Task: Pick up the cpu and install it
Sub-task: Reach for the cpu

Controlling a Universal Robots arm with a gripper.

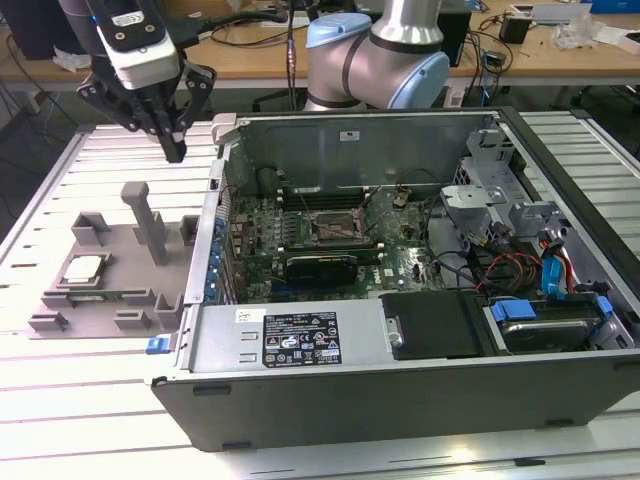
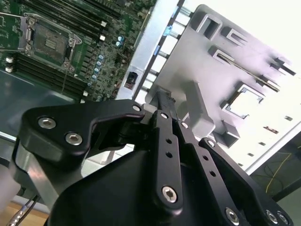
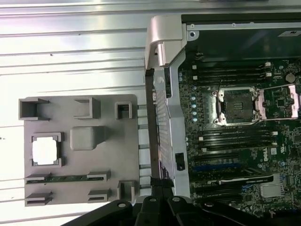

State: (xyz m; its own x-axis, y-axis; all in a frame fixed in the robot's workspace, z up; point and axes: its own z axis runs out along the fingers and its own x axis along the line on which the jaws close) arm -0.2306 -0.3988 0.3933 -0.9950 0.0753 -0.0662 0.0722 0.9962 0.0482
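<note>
cpu [image 1: 85, 267] lies flat in recess of grey tray [image 1: 110, 300] on tabletop [image 1: 60, 400], exterior view's left, outside pc case [image 1: 400, 400]. tool [image 1: 176, 150] hovers above tray, pinched closed, empty afaict. Chip prob light, stiff, slick lid, delicate underside, so grab opposite thin edges. Recess walls + tall post [image 1: 150, 220] crowd it. Case side wall stands betw tray & socket [image 1: 335, 228].

The black end effector [image 2: 164, 101] hangs above a grey tray [image 2: 207, 66], its fingers pressed together and holding nothing. The cpu [image 2: 243, 102] lies flat in a square recess of that tray. Past the computer case wall [image 2: 149, 52], the motherboard [image 2: 89, 56] carries a metal-framed socket [image 2: 48, 42].
</note>
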